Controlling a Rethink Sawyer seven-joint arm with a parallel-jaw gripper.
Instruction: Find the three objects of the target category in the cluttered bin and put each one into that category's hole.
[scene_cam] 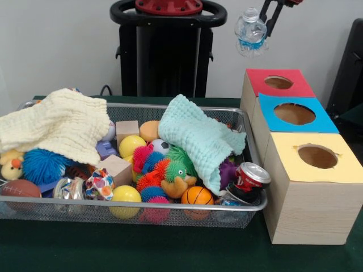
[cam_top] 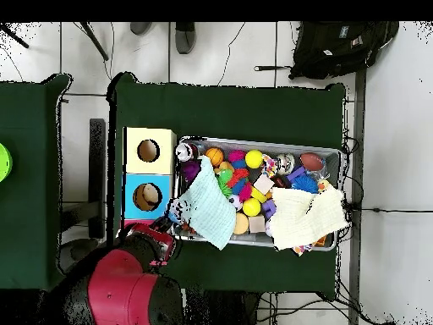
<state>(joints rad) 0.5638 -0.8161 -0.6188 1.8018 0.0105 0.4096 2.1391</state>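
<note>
Bottle (scene_cam: 250, 32) hangs clamped in the end effector (scene_cam: 266, 22), high above the red-topped box (scene_cam: 278, 83) — not squarely over its hole (scene_cam: 278, 82). Released off-centre, the crinkly plastic could clip the rim and bounce to the counter (scene_cam: 142, 249) — or back into the bin (scene_cam: 170, 215).

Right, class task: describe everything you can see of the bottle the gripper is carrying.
The bottle is small, clear, crinkly plastic with a blue band low on its body and no cap on top. It looks dented and empty. It hangs roughly upright in the air, tilted slightly, pinched from its right side by the gripper. It sits above and a little left of the red box, touching nothing else. The overhead view does not show it clearly.
</note>
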